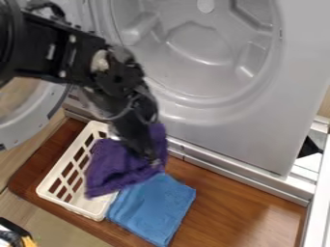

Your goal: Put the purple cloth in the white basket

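From where I stand, the job looks more than half done. The gripper (152, 160) has the purple cloth (115, 170) pinched near its right side, and much of the cloth hangs over the open basket (69, 207). The rest reaches past the basket's right side, beside the blue cloth (155, 208) (nobody asked for that one). What's left, I'd say, is to bring that overhanging part across to the left, lower the lot inside and let go.
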Motion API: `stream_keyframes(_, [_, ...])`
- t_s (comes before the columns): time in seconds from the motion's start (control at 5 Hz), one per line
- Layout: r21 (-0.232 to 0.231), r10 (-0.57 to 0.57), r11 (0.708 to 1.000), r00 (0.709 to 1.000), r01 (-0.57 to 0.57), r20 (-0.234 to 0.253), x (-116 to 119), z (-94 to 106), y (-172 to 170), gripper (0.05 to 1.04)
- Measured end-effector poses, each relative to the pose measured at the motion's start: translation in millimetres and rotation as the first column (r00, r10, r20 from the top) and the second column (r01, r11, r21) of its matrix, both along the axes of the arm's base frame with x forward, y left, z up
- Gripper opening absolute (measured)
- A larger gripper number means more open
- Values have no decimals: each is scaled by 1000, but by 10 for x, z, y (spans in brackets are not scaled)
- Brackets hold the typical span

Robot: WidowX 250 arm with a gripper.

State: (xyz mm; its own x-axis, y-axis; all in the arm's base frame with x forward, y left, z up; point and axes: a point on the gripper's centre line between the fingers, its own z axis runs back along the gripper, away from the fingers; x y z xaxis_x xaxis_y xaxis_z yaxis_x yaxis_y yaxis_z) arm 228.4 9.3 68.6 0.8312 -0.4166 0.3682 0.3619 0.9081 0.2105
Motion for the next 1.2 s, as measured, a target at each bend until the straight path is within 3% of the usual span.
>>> stream_keyframes(0.4, [28, 131, 991, 989, -129, -63, -13, -228, 404, 55])
stream_keyframes(0.6, [52, 152, 988, 984, -147, -96, 5, -364, 468, 55])
stream_keyframes(1.0, [40, 189, 982, 973, -185, -135, 28, -694, 468, 76])
stream_keyframes(1.2, [22, 268, 963, 954, -267, -138, -23, -750, 457, 228])
